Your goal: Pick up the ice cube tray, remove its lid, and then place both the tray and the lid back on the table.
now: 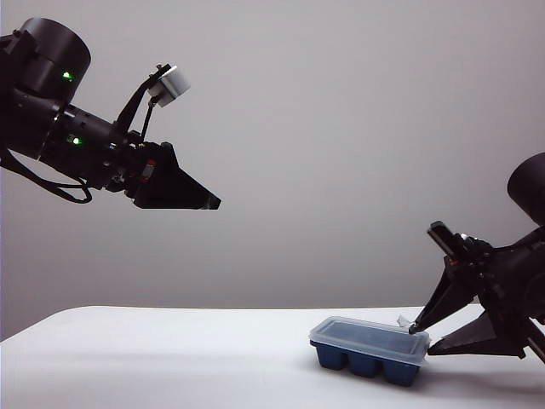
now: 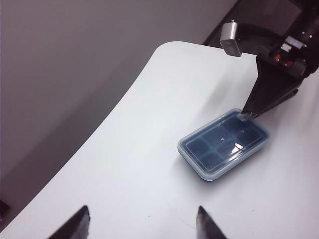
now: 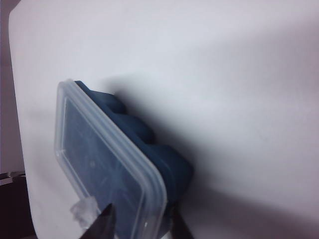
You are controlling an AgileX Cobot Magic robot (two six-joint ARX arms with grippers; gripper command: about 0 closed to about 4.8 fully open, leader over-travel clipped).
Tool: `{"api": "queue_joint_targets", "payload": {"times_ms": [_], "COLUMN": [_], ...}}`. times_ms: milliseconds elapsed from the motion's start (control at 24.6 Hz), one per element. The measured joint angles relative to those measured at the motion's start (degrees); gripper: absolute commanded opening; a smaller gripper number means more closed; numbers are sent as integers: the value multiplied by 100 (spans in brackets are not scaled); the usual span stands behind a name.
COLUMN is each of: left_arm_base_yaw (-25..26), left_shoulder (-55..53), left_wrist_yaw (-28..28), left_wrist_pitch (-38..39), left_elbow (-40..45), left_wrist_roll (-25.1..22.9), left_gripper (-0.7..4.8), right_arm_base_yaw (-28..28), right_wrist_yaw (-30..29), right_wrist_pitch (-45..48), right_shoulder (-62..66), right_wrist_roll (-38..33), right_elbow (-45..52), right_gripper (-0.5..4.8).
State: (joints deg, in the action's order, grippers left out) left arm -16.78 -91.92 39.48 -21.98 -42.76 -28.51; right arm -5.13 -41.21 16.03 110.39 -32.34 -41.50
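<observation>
Right gripper [image 1: 423,336] low at the right, jaws straddling the right end of the lid [image 1: 375,337] (still seated on the ice cube tray [image 1: 364,361]), grip unclear. Left gripper [image 2: 142,223] hangs high, far left, jaws apart, empty.

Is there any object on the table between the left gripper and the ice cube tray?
No. In the left wrist view only bare table lies between the open left gripper and the ice cube tray.

navy six-cell ice cube tray [image 1: 368,361] under frosted clear lid [image 1: 371,337], flat on white table [image 1: 170,358]
</observation>
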Motion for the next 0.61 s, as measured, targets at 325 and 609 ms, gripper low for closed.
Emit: {"api": "queue_joint_targets", "payload": {"times_ms": [325, 609], "left_arm_base_yaw": [0, 0], "left_shoulder": [-70, -70], "left_wrist_yaw": [-2, -2], "left_wrist_pitch": [42, 39], "left_elbow": [0, 0], "left_wrist_roll": [0, 0], "left_gripper": [278, 279], "right_arm_base_yaw": [-162, -232], "right_wrist_yaw": [131, 238], "right_wrist_pitch": [-2, 131], "right_shoulder": [0, -2], "right_wrist_roll": [-24, -87], "right_elbow": [0, -24], "right_gripper": [38, -7]}}
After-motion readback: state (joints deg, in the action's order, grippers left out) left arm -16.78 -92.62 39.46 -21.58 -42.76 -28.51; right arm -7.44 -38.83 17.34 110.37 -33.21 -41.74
